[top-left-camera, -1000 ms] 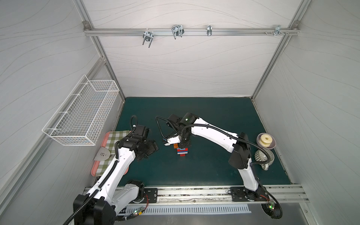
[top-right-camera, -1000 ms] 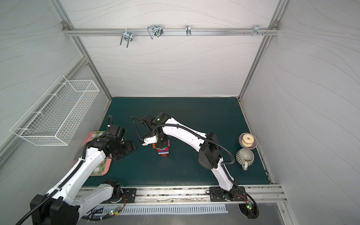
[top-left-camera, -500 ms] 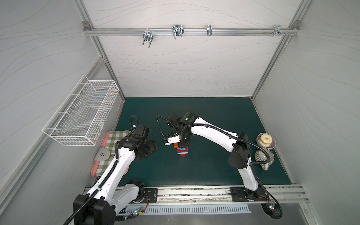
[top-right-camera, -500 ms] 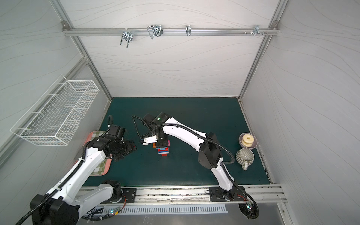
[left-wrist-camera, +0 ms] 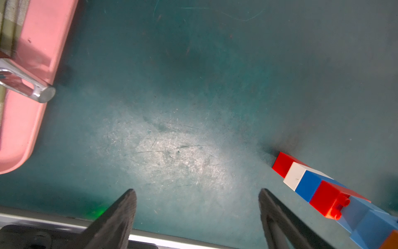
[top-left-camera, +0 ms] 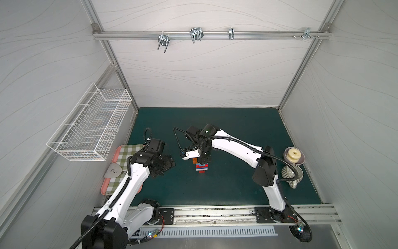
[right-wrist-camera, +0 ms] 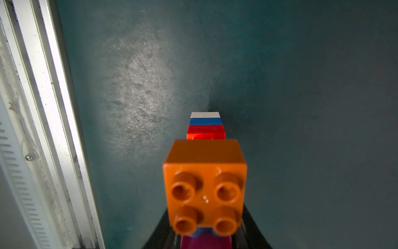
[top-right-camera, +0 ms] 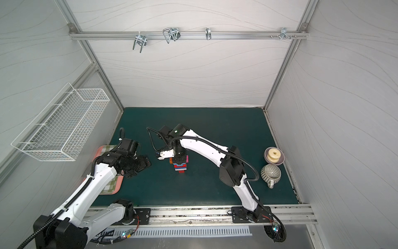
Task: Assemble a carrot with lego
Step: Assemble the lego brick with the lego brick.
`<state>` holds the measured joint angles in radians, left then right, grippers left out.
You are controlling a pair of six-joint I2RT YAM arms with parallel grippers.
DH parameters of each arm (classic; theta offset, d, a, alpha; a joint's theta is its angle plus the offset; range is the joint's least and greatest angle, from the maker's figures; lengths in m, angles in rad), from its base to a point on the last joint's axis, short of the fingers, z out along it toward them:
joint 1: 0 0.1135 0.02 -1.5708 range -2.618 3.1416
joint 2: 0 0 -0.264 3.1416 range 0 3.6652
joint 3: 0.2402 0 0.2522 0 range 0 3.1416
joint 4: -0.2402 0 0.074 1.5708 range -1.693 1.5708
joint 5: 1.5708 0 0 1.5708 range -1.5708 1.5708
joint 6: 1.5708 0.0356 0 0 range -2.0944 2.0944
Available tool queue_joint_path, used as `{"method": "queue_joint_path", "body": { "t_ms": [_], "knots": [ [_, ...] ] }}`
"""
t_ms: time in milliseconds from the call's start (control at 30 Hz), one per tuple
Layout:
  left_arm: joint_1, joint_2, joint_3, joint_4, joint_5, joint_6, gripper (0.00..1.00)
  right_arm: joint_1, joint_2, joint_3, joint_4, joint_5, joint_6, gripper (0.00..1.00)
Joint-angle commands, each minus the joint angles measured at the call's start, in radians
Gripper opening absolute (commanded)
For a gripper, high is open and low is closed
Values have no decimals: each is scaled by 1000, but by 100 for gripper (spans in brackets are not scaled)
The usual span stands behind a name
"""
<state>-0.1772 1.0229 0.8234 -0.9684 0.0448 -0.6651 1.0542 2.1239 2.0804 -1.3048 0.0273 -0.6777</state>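
Two end effectors are in view over the green counter (top-left-camera: pixel 237 129).

Right end effector (top-left-camera: pixel 204 160): closed tight on the wide end of the carrot (top-left-camera: pixel 202 168), which is near the middle of the counter.

Carrot: a tapering stack of bricks with a red tip, then white, blue, red and blue layers. The tip points down toward the counter. The right wrist view shows an orange brick (right-wrist-camera: pixel 204 185) at the wide end, with a pink brick (right-wrist-camera: pixel 205 242) next to it and dark fingers (right-wrist-camera: pixel 159 235) on either side. It cannot be told whether the tip touches the counter.

Left end effector (left-wrist-camera: pixel 196 190): jaws wide apart, holding nothing, near the carrot but not touching it, beside a pink tray (left-wrist-camera: pixel 25 120).

Some way off at the right edge stand a cup (top-right-camera: pixel 270 172) and a bowl (top-right-camera: pixel 267 160).
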Motion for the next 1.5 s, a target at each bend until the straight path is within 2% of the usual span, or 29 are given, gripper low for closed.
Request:
{"method": "queue_joint_path", "body": {
  "t_ms": [0, 533, 833, 1033, 1467],
  "knots": [
    [5, -4, 4, -1, -6, 4, 89, 4, 50, -29, -31, 28, -2, 0],
    [5, -9, 5, -3, -10, 2, 89, 19, 83, -46, -48, 27, 13, 0],
    [5, -14, 6, -4, -14, 2, 89, 28, 34, -38, 10, 59, -4, 1],
    [5, -18, 8, -6, -18, 1, 89, 37, 1, -34, 40, 43, -17, 18],
    [5, -20, 7, -4, -19, 1, 89, 36, -27, -27, 55, 5, -8, 37]
  ]
}}
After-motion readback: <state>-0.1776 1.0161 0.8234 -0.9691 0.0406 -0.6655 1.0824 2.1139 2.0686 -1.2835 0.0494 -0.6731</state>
